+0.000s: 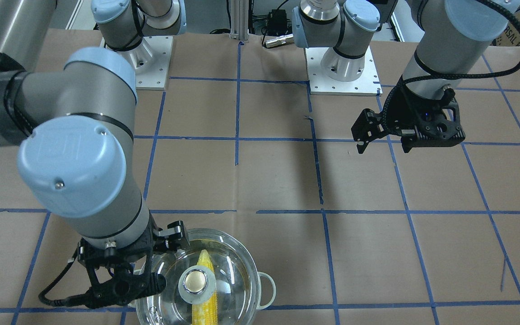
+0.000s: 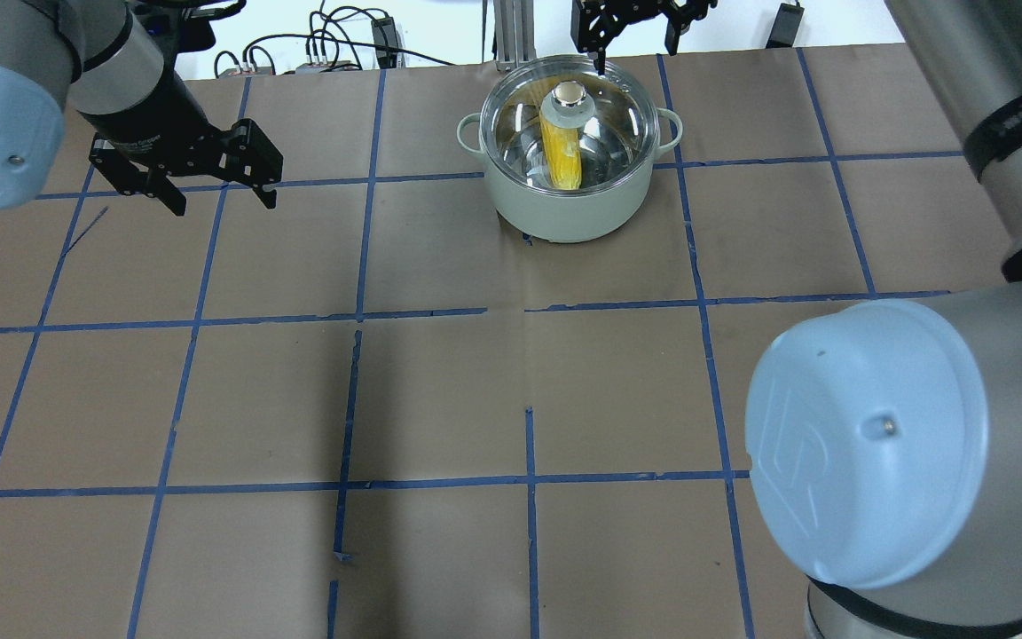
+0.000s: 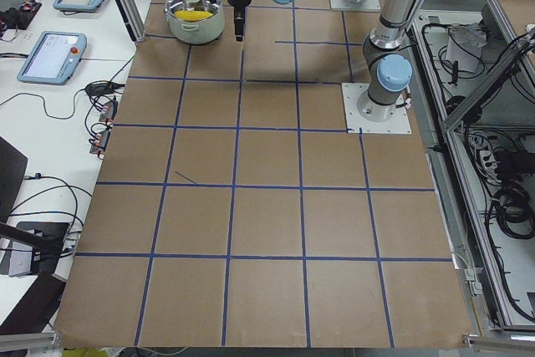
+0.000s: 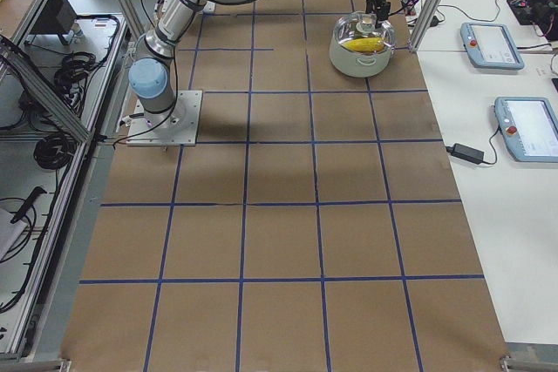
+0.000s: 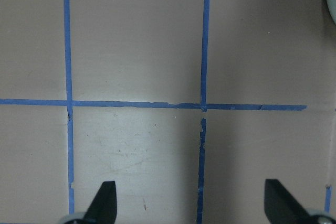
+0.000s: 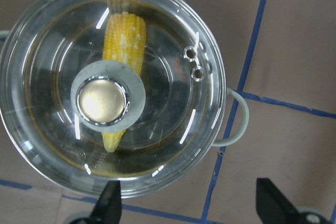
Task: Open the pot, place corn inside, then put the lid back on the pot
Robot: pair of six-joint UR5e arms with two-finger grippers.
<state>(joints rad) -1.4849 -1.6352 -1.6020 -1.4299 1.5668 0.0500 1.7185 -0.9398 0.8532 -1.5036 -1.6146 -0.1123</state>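
The pot (image 2: pixel 564 213) stands at the table's far middle, pale grey-green outside, with loop handles (image 6: pixel 239 119). The clear glass lid (image 6: pixel 173 103) sits on it, its metal knob (image 6: pixel 102 100) at the centre. The yellow corn (image 6: pixel 126 35) lies inside the pot under the lid; it also shows in the overhead view (image 2: pixel 562 155). My right gripper (image 6: pixel 189 203) is open and empty, above the pot's right rim, apart from the knob. My left gripper (image 2: pixel 224 204) is open and empty over bare table, well left of the pot; it also shows in the left wrist view (image 5: pixel 191 200).
The brown table top (image 2: pixel 440 399) carries a grid of blue tape. The two arm bases (image 1: pixel 343 67) stand at the robot's edge of the table. Cables and control tablets (image 4: pixel 493 41) lie past the far edge, close behind the pot.
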